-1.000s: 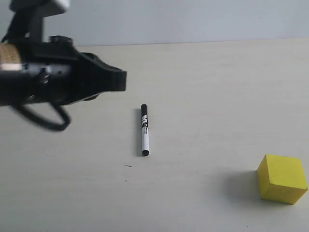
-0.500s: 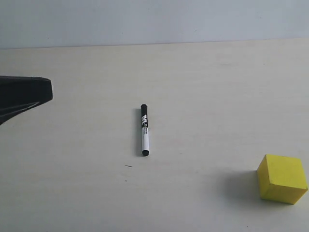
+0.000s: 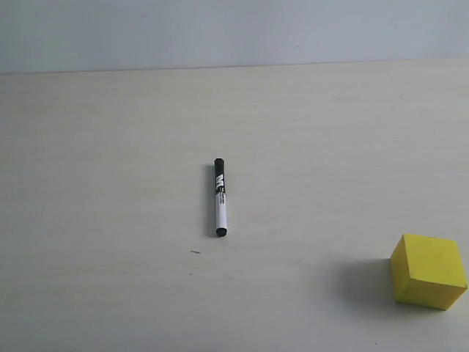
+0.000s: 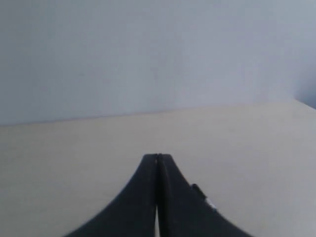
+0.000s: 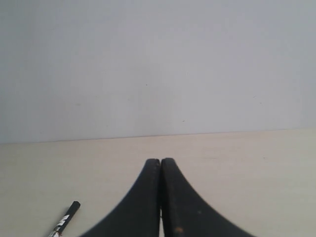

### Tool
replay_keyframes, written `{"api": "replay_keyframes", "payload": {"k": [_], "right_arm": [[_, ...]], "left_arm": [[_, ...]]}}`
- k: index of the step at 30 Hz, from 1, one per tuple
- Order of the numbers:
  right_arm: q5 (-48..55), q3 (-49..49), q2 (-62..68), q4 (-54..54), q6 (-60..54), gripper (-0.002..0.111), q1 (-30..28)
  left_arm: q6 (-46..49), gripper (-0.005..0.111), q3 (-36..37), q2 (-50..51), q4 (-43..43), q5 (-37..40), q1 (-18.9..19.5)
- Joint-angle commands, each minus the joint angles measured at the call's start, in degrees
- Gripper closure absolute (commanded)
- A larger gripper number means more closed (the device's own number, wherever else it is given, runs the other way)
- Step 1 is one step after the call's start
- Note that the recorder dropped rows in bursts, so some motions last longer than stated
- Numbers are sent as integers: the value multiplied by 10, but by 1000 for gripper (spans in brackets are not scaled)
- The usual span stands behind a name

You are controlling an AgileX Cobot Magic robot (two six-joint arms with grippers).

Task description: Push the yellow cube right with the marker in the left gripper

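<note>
Lying flat, slim white marker (image 3: 219, 198), black cap

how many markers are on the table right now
1. The marker lies flat near the middle of the table, apart from the yellow cube toward the exterior view's lower right. No other is visible.

The scene is lit brightly and evenly by soft, diffuse light. In the exterior view a faint, soft-edged shadow is cast left of the yellow cube (image 3: 429, 271), and a thin one along the left of the marker (image 3: 219, 198). In the wrist views the left gripper (image 4: 157, 158) and the right gripper (image 5: 160, 162) are shown as blurred, out-of-focus black shapes
</note>
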Motion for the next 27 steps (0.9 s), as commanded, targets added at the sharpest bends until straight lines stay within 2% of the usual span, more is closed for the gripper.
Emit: {"api": "replay_keyframes", "payload": {"k": [1,3,6,10,12,17,27], "right_arm": [[-3,3,-3,-3,-1,108,-2],[-3,3,-3,-3,-1,108,-2],[-3,3,-3,-3,-1,108,-2],[-3,3,-3,-3,-1,108,-2],[-3,3,-3,-3,-1,108,-2],[-3,3,-3,-3,-1,108,-2],[-3,3,-3,-3,-1,108,-2]], "left_arm": [[11,107,82,-80,0,-74,100],[15,107,87,-106,0,-79,135],[16,107,87,-143,0,-32,182],[20,107,87,-201,0,-4,224],[21,107,87,-239,0,24,232],[28,107,87,-241,1,72,236],[48,107,87,-241,-1,84,236]]}}
